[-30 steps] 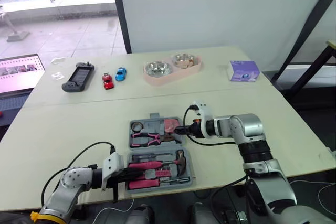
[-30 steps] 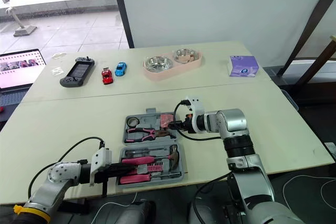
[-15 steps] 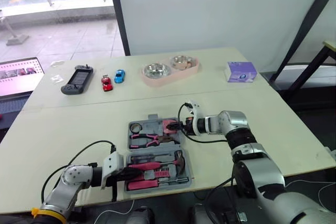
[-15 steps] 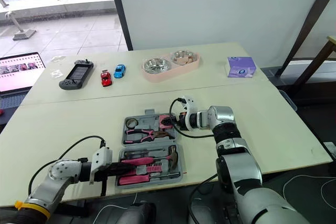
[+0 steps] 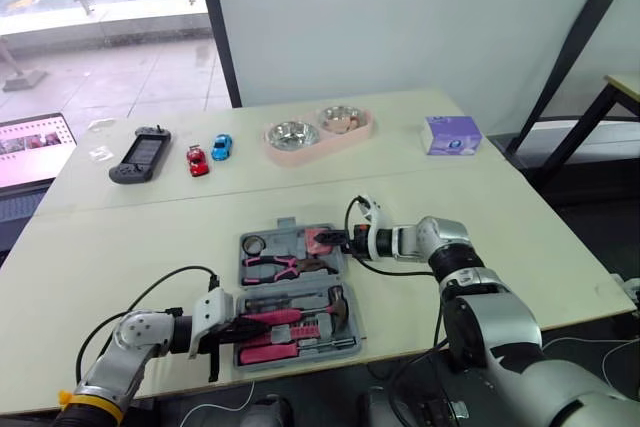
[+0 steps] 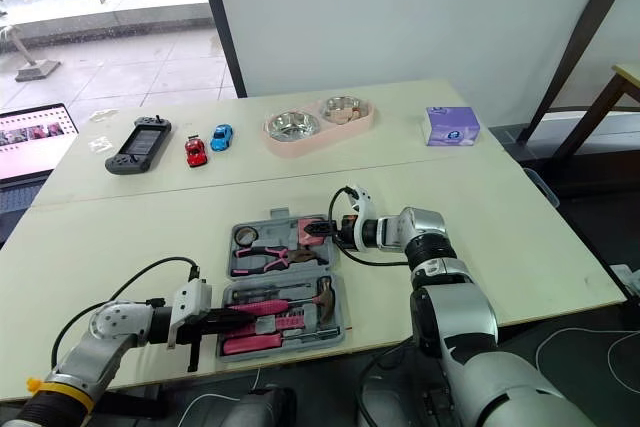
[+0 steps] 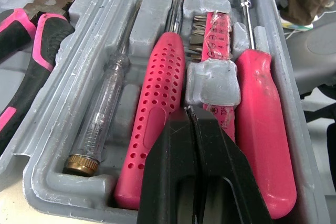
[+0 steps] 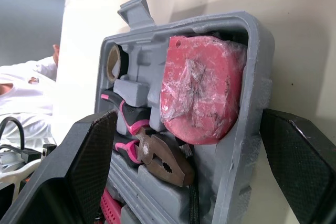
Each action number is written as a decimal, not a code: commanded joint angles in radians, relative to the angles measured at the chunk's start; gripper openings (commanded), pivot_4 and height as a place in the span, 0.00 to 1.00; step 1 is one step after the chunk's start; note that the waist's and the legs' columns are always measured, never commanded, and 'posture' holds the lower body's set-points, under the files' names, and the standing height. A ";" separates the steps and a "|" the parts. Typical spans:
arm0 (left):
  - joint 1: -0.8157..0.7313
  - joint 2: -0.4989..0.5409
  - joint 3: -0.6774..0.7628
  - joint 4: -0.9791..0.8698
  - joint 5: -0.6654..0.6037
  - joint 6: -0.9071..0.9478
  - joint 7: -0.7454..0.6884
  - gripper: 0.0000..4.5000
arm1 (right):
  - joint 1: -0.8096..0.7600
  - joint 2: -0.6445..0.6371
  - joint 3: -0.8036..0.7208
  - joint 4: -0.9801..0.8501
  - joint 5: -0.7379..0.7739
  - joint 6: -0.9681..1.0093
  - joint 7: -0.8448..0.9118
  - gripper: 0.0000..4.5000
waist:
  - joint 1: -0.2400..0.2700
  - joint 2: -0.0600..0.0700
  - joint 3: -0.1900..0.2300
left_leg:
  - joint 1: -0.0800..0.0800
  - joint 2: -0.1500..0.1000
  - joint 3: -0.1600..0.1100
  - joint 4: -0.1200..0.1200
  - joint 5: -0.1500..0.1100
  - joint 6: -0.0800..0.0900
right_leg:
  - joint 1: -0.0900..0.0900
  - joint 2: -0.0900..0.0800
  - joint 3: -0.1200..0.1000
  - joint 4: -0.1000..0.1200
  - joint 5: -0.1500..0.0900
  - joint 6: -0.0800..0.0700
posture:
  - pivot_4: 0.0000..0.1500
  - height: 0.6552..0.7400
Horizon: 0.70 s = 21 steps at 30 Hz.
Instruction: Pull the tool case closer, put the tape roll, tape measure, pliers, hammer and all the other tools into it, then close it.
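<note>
The tool case (image 8: 256,85) lies open flat near the worktop's (image 5: 120,247) 6 o'clock edge, both halves filled. We judge it a stiff moulded shell, heavy with the steel inside, and more likely to slide than to lift. To close it the far half must fold over the hinge, so its 3 o'clock rim looks the best hold.

That far half carries the tape roll (image 8: 112,62), pliers (image 8: 157,158) and pink tape measure (image 8: 199,90) (seemingly only pressed into their recesses, so they may tip out as it swings). The near half holds the hammer (image 7: 160,114) beside screwdrivers (image 7: 265,124).

The right tool (image 5: 343,240) stands wide at the far half's 3 o'clock side, its fingers (image 8: 299,166) either side of the rim; we cannot tell whether they touch. The left tool (image 7: 190,116) is pinched together on nothing, over the handles at the near half's 9 o'clock end.

Far off at 12 o'clock stand twin bowls (image 5: 285,150), with a tissue box (image 5: 449,134) at 2 and toy cars (image 5: 197,159) at 10.
</note>
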 commanded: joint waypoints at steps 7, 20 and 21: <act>0.028 0.032 -0.023 0.063 0.065 0.016 0.004 0.00 | -0.068 0.038 0.048 0.137 -0.100 -0.179 -0.033 0.97 | -0.016 0.001 -0.003 | 0.010 0.001 -0.002 -0.002 0.000 0.000 | 0.009 0.001 0.000 -0.001 -0.002 -0.004 | 1.00 0.80; 0.038 0.049 -0.017 0.053 0.062 0.017 0.003 0.00 | -0.088 0.020 0.034 0.138 -0.088 -0.142 0.161 0.97 | -0.017 0.002 -0.002 | 0.010 0.002 -0.002 -0.006 0.000 0.000 | 0.007 0.002 0.001 -0.001 -0.003 -0.005 | 1.00 0.80; 0.039 0.050 -0.016 0.051 0.061 0.018 0.003 0.00 | -0.085 0.017 0.042 0.130 -0.095 -0.144 0.181 0.97 | -0.017 0.002 -0.002 | 0.009 0.002 -0.002 -0.006 0.000 0.000 | 0.006 0.002 0.001 -0.001 -0.003 -0.004 | 1.00 0.80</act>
